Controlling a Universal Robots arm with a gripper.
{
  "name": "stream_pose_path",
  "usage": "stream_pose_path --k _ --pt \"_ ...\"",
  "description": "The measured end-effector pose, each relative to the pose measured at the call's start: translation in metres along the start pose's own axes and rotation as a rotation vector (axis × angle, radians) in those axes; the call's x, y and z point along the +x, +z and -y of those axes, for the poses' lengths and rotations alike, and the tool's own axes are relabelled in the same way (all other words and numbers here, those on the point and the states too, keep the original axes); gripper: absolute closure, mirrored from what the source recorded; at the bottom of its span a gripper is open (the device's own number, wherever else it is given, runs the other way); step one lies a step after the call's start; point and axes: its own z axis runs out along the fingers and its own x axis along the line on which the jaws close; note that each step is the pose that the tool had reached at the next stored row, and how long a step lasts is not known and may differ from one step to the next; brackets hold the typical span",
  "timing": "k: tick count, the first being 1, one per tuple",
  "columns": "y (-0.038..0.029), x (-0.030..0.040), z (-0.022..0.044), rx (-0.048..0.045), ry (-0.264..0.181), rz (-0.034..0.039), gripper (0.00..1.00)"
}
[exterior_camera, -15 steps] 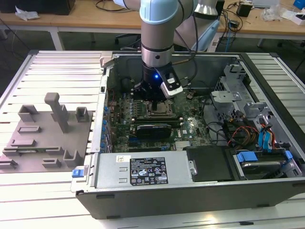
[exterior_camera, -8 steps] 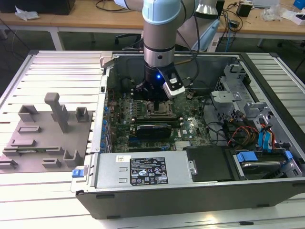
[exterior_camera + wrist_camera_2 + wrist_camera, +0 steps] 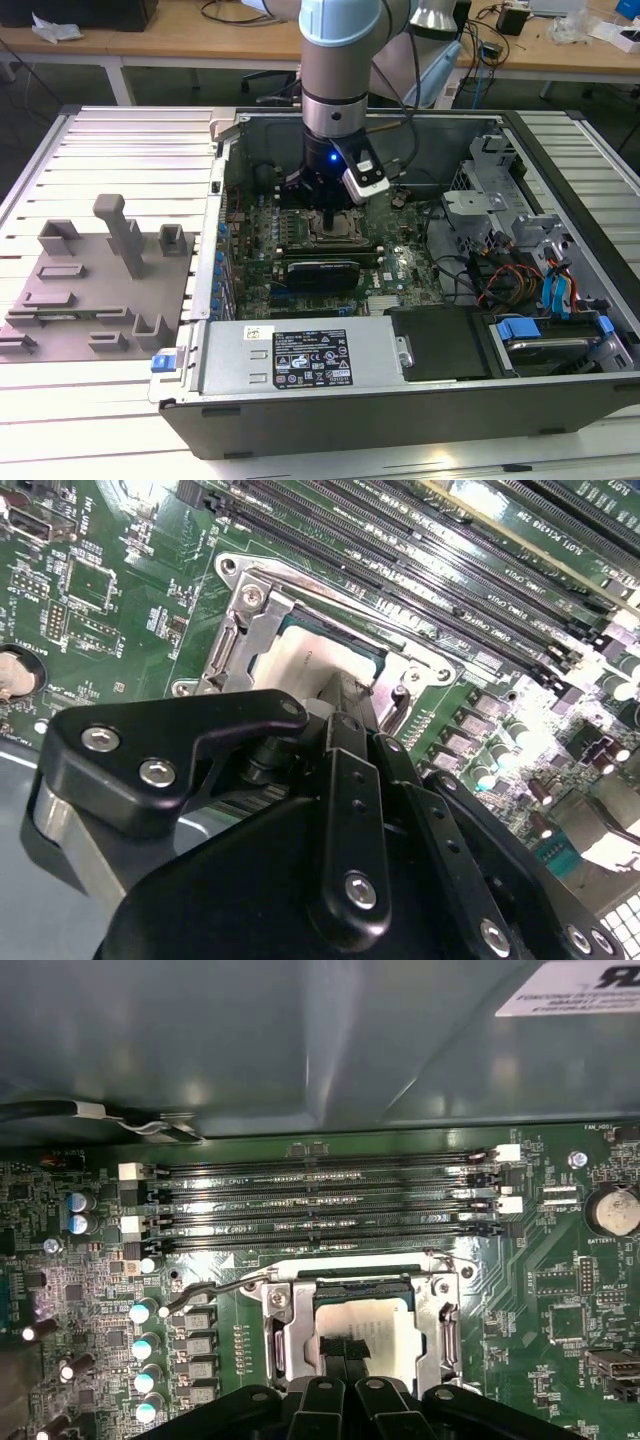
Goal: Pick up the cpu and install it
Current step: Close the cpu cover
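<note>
The cpu (image 3: pixel 390 1325) is sitting flat in the motherboard socket (image 3: pixel 283 1335), deep inside the open computer case (image 3: pixel 400 430). It's looking thin, light and stiff, probably slick on top and delicate underneath, so gripping by the pale outer edges seems safest. The gripper (image 3: pixel 346 1352) is hanging right over its middle. It's shut, clamping nothing.

End effector (image 3: pixel 328 216) low over socket frame (image 3: pixel 443 1332); memory slots (image 3: pixel 320 1200), case wall (image 3: pixel 300 1040) close beside.

Grey tray (image 3: pixel 100 290) on slatted table (image 3: pixel 130 150), beside open computer case (image 3: pixel 400 422); green motherboard (image 3: pixel 560 1290) inside.
</note>
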Motion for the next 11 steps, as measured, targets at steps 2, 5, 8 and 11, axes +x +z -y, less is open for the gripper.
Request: stream_pose_path --k 2,5,8,11 --pt "-0.0002 0.003 0.0003 0.0002 0.0 0.0017 0.89" --pt "-0.0005 0.0114 0.0005 0.0 0.0 0.0049 0.89" --pt "-0.0003 0.0164 0.0004 -0.0002 0.0 0.0063 0.89" --pt "0.0 0.0199 0.0001 -0.0002 0.0 0.0068 0.89"
